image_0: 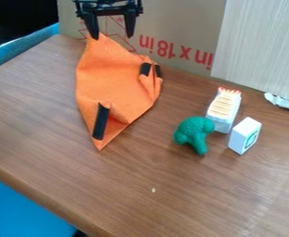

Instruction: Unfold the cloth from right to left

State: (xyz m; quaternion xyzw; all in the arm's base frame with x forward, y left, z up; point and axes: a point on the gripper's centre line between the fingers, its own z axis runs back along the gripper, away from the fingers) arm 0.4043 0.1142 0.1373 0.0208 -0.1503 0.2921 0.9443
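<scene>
Because the orange cloth [109, 88] lies below the claw [112, 37] in the camera view, the governing relation is between the cloth's pointed far corner and the claw's left finger, as seen by the camera. That corner comes up to the finger's tip; whether the two touch cannot be determined. The cloth rests on the wooden table [190, 194], its long axis running from this corner towards the near edge of the table and ending in a second point. Two short black strips lie at its rumpled right side, and a longer black strip [101, 121] crosses the raised fold near the lower point. The single arm serves the whole job; its claw hangs from the top edge of the view, fingers directed downward, in front of the cardboard box [184, 32]. The fingers are spread, with a clear gap between them and nothing pinched. The unfolding appears incomplete, since the right side and lower end remain creased. For a grip on the far corner, the claw would need to shift slightly left in the view, so that the corner falls between the fingers, and then close. Closing without this correction would probably miss the fabric or push the corner aside.
</scene>
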